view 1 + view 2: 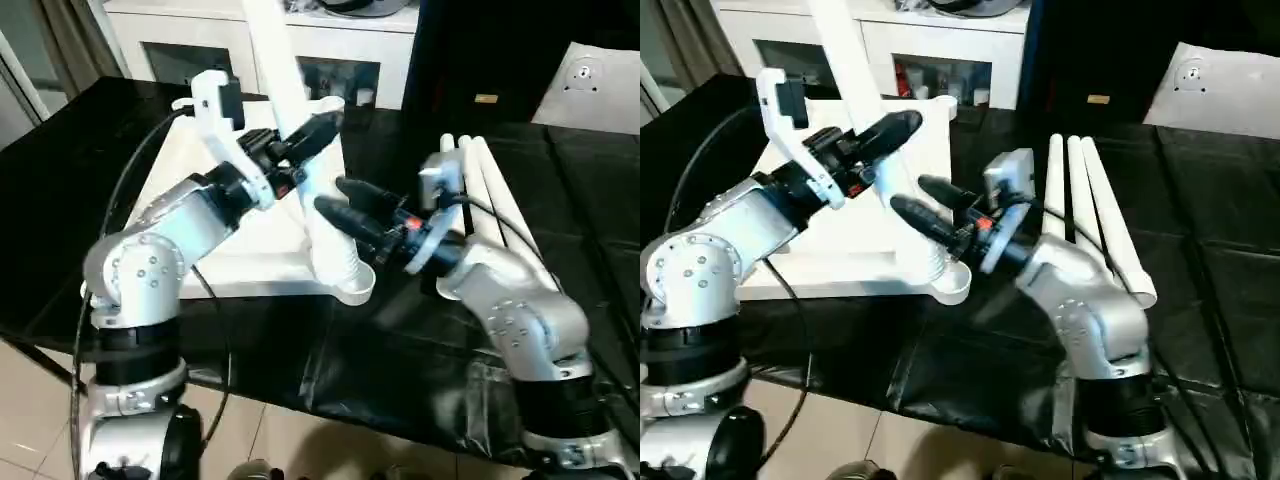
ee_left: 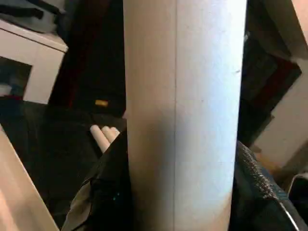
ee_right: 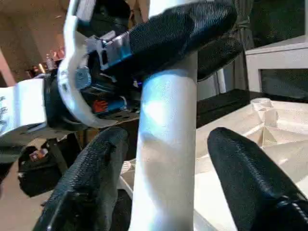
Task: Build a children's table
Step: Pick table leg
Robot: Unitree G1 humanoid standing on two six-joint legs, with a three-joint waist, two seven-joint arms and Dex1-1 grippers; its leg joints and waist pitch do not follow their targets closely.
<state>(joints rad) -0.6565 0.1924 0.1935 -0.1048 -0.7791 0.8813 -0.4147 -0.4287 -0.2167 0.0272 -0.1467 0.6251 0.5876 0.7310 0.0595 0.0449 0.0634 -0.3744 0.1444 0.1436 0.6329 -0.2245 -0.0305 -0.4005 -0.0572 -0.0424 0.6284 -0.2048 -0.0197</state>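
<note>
My left gripper (image 1: 318, 128) clamps the long white tapered plastic leg (image 1: 855, 75) tilted in the air, its lower end over the near corner of the white ribbed plastic tabletop (image 1: 840, 240). My right gripper (image 3: 163, 149) straddles it, jaws wide, not touching. My worry: tilted, the leg could pop from that socket.

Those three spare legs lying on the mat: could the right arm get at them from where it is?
Probably yes. The three spare legs lie right beside the right arm, nothing between. But the right gripper first has to leave the upright leg, which its fingers straddle without touching.
</note>
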